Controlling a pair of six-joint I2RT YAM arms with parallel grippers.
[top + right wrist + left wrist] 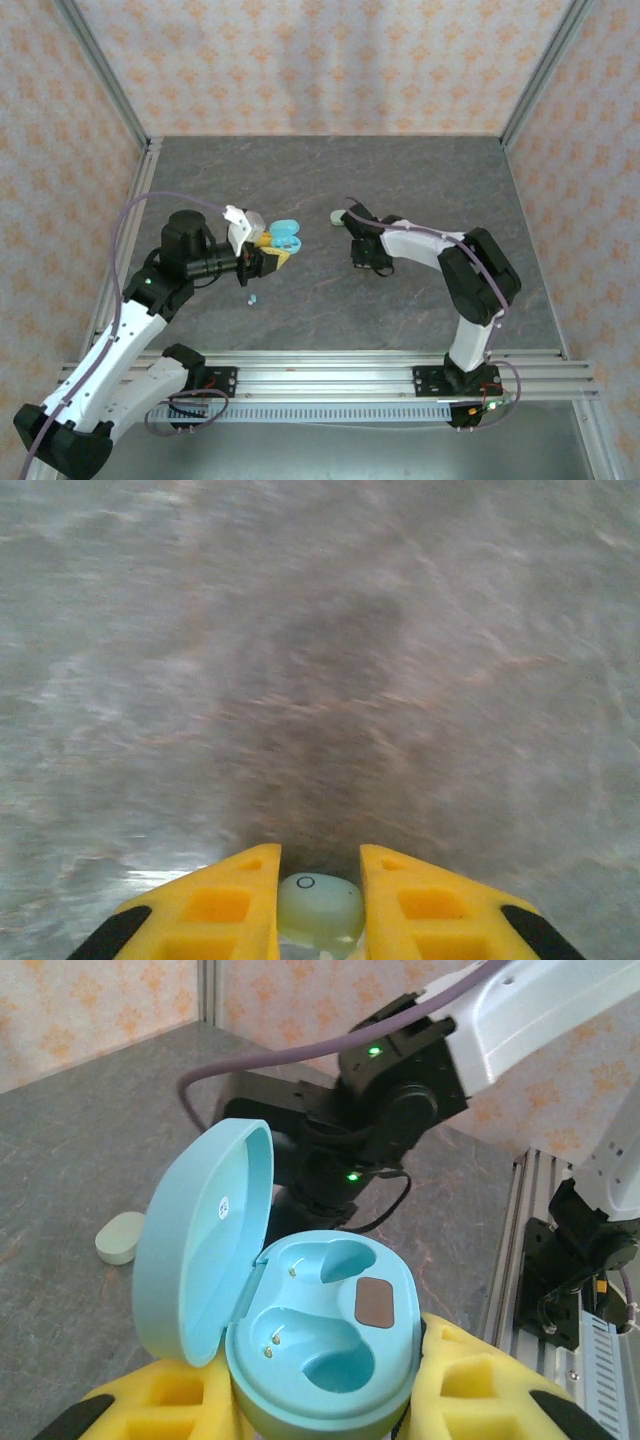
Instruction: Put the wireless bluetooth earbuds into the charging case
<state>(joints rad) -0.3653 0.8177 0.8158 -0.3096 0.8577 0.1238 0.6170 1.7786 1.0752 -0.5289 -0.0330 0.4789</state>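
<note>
My left gripper (272, 250) is shut on the base of a light blue charging case (320, 1340), held above the table with its lid (200, 1240) swung open to the back. Both sockets in the case are empty. My right gripper (320, 858) points down at the dark table, shut on a pale mint earbud (320, 910) that sits between its yellow fingers (230, 905). In the top view the right gripper (362, 258) hangs to the right of the blue case (285, 235). A tiny light blue earbud (252, 299) lies on the table below the left gripper.
A closed pale mint oval case (338, 216) lies on the table just beyond the right wrist, also seen behind the open lid (120, 1237). Aluminium rails (330, 365) run along the near edge. Patterned walls enclose the other three sides.
</note>
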